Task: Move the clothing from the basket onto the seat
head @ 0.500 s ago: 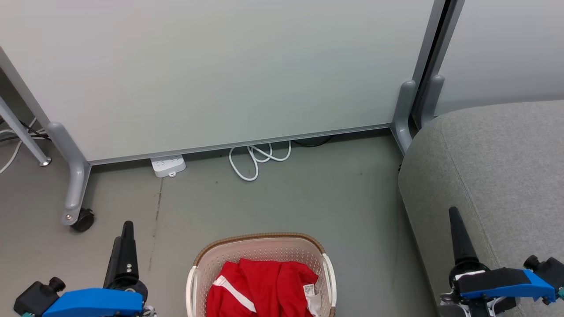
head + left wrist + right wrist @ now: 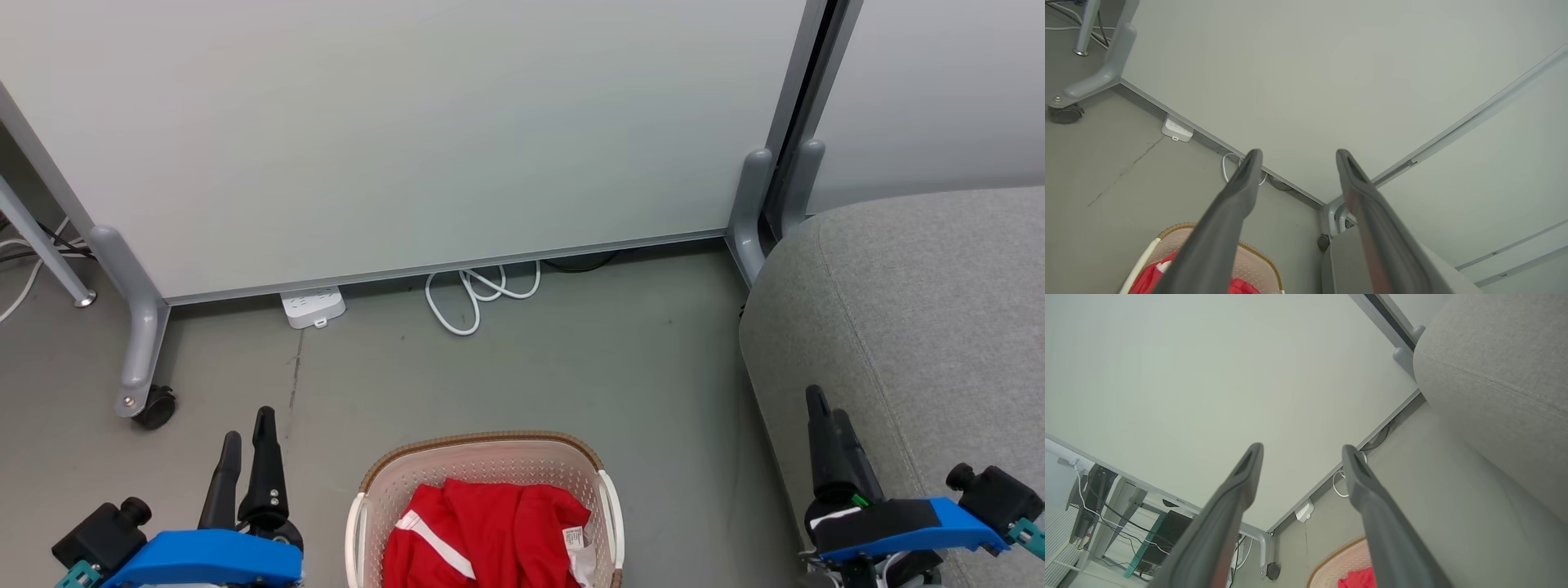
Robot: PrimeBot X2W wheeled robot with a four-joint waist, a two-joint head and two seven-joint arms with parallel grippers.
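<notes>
The red clothing (image 2: pixel 482 531) with white stripes lies bunched in the cream basket (image 2: pixel 490 445) on the floor at the bottom centre of the head view. The grey seat (image 2: pixel 922 318) fills the right side. My left gripper (image 2: pixel 247 425) hangs open to the left of the basket, holding nothing. My right gripper (image 2: pixel 824 404) hangs open over the seat's left edge, also holding nothing. In the left wrist view the open gripper (image 2: pixel 1296 153) points over the basket (image 2: pixel 1259 255) and clothing (image 2: pixel 1147 277). In the right wrist view the open gripper (image 2: pixel 1302 448) frames mostly the white partition, with the basket (image 2: pixel 1337 553) and clothing (image 2: pixel 1359 580) partly seen at the bottom and the seat (image 2: pixel 1498 363) off to the right.
A white partition (image 2: pixel 408 139) on grey wheeled feet (image 2: pixel 139 359) stands behind the basket. A power strip (image 2: pixel 312 308) and a coiled white cable (image 2: pixel 478 294) lie at its base. Grey floor (image 2: pixel 571 367) surrounds the basket.
My left gripper has moved right toward the basket, and its two fingers now show apart. My right gripper has shifted slightly left and down along the seat's edge.
</notes>
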